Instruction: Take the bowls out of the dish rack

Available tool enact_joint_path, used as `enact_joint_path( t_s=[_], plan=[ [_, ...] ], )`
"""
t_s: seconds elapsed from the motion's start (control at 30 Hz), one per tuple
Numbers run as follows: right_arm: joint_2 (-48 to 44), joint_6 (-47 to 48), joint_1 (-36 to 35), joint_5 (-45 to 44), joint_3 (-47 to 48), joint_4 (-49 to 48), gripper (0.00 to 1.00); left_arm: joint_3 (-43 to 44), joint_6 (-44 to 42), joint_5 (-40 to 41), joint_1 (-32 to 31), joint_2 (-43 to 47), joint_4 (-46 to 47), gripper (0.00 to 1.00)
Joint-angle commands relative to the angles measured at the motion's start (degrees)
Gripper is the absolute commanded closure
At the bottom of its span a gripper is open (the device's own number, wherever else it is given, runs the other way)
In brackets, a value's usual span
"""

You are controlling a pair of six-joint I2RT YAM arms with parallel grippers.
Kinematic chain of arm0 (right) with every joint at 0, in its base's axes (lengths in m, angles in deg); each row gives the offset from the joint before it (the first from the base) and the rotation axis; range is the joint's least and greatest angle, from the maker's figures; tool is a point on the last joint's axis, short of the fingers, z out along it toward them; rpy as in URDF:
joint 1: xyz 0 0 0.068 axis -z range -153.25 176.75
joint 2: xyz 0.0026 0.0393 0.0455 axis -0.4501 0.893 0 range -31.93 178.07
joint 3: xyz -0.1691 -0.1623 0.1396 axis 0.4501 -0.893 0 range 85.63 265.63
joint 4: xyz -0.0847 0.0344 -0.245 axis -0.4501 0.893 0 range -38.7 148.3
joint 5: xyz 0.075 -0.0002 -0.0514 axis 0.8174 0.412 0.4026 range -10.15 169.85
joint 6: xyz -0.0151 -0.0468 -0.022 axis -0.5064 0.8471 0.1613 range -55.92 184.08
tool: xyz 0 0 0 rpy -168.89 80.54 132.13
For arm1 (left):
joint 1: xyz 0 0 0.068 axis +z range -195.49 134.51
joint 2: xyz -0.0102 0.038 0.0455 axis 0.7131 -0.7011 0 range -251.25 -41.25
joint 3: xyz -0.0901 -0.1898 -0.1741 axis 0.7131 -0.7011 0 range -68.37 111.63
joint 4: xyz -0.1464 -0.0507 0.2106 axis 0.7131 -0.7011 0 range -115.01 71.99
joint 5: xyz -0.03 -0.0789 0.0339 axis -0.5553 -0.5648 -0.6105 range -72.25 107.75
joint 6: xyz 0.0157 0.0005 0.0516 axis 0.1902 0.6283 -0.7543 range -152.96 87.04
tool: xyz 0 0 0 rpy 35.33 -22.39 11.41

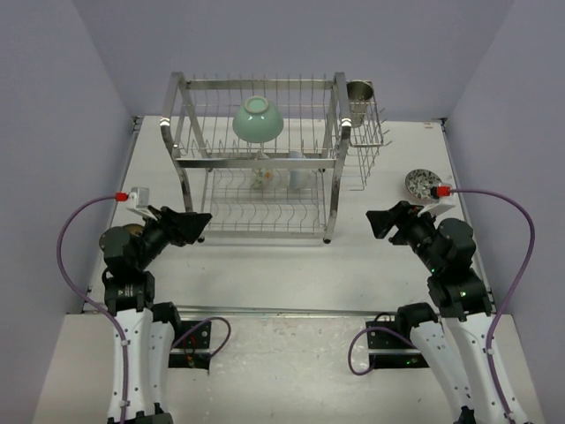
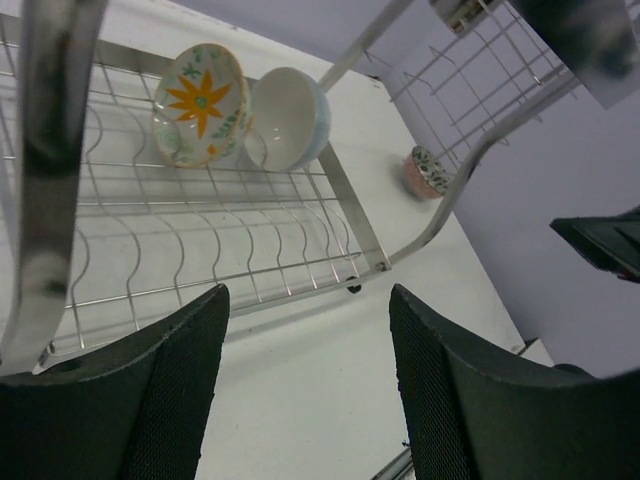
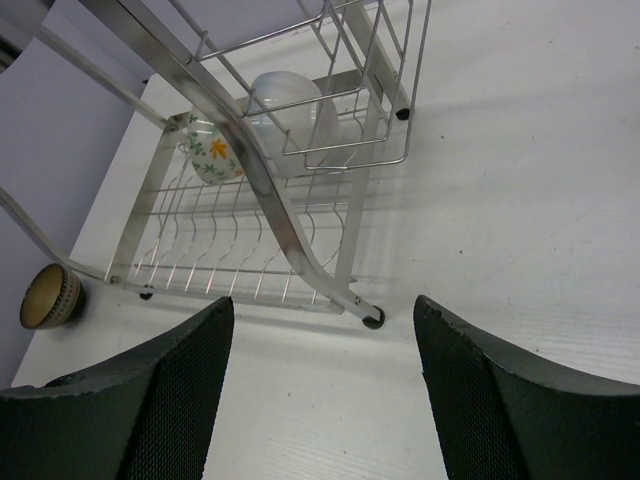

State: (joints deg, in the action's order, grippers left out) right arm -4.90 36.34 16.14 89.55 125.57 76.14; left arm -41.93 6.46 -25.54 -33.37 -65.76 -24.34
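Partway. Pinkish bowl (image 1: 424,184) sits on desk (image 1: 265,265) right of dish rack (image 1: 265,85), brown bowl (image 3: 50,297) left. To unload: mint-green bowl (image 1: 258,119) top tier, flowered bowl (image 2: 197,103) and pale bowl (image 2: 288,118) lower tier. Left jaws and right jaws both spread, empty.

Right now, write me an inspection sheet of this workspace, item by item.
Surface: white table, no spill seen.
Job's things: dish rack; mint-green bowl tipped on upper tier; flower bowl and white bowl on edge in lower tier; pinkish patterned bowl and brown striped bowl on the table.
Clutter: steel cup in side basket.
Grippers: left gripper and right gripper open, empty.
Cables: purple cables looping outside each arm, away from rack.
Surroundings: lavender walls on three sides.
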Motion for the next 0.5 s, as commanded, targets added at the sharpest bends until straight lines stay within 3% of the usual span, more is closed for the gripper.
enact_joint_path(
  t_s=[0.0, 0.23, 0.33, 0.47],
  plan=[
    [0.66, 0.85, -0.20, -1.17, 1.01, -1.73, 0.27, -1.47, 0.14, -5.49, -2.09, -0.44, 5.36, 0.34],
    [0.75, 0.85, -0.20, -1.61, 0.66, -1.81, 0.27, -4.81, -1.80, -2.86, -7.72, -5.36, 5.36, 0.35],
    [0.75, 1.03, -0.20, -1.70, 0.84, -1.73, 0.27, -6.57, -0.76, -3.29, -11.41, -6.77, 10.26, 0.35],
    [0.66, 1.03, -0.20, -2.13, 0.84, -1.64, 0.27, -7.98, 1.71, 0.12, -21.31, -8.26, 16.24, 0.35]
  ],
)
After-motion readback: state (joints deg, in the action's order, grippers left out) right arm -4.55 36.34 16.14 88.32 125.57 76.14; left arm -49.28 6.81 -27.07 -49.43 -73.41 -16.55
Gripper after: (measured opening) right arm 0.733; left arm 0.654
